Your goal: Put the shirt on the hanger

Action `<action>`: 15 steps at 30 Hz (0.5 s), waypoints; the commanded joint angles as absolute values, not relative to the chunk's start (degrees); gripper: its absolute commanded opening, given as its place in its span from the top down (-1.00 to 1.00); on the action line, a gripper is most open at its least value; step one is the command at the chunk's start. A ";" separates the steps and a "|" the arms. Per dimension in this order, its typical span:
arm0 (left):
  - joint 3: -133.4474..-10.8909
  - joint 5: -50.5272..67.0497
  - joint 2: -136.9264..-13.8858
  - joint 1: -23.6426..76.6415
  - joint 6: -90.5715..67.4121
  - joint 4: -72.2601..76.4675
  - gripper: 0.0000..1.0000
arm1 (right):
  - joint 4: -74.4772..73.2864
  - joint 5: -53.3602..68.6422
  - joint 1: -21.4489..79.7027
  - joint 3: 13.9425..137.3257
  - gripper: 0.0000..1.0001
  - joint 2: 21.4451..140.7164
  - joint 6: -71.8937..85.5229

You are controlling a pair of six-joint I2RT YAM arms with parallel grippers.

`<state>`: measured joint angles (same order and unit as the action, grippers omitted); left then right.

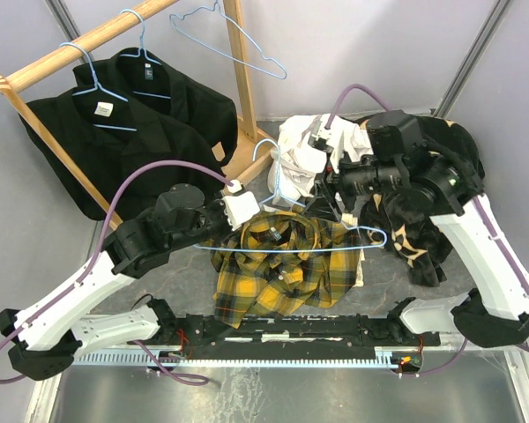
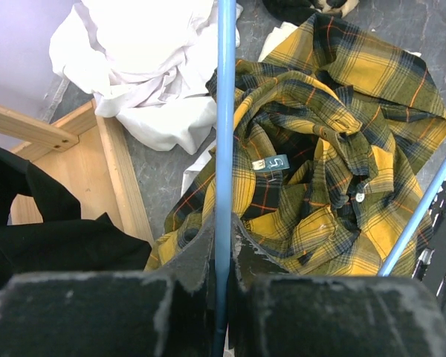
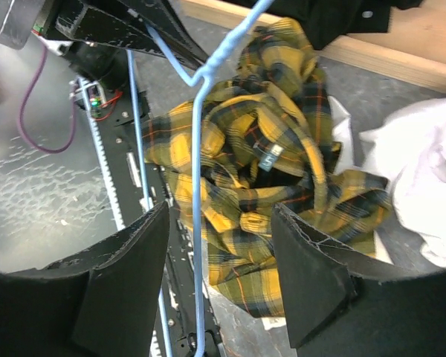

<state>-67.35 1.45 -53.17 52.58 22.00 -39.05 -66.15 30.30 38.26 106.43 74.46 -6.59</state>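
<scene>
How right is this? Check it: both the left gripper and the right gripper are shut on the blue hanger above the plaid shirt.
Wrong for the right gripper: the right wrist view shows its jaws open with the hanger wire between them, ungripped. Only the left gripper is shut on the hanger, above the plaid shirt.

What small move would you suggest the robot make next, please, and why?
Probably close the open right hand on the hanger wire between its jaws. The left hand clamps the hanger above the shirt, which lies crumpled beneath it, not threaded on, and the right hand grips nothing.
</scene>
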 commanded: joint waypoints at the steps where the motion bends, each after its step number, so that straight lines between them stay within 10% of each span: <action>1: -66.84 2.31 -51.87 52.64 26.02 -35.03 0.95 | -63.00 39.67 38.44 105.63 -0.28 76.25 -6.25; 6: -65.62 1.81 -50.65 52.64 26.74 -32.79 0.95 | -62.51 40.36 38.48 104.07 -0.19 77.86 -4.74; 15: -63.28 -1.24 -49.17 52.64 26.53 -30.60 0.95 | -59.98 45.49 38.48 104.29 0.97 79.61 -2.73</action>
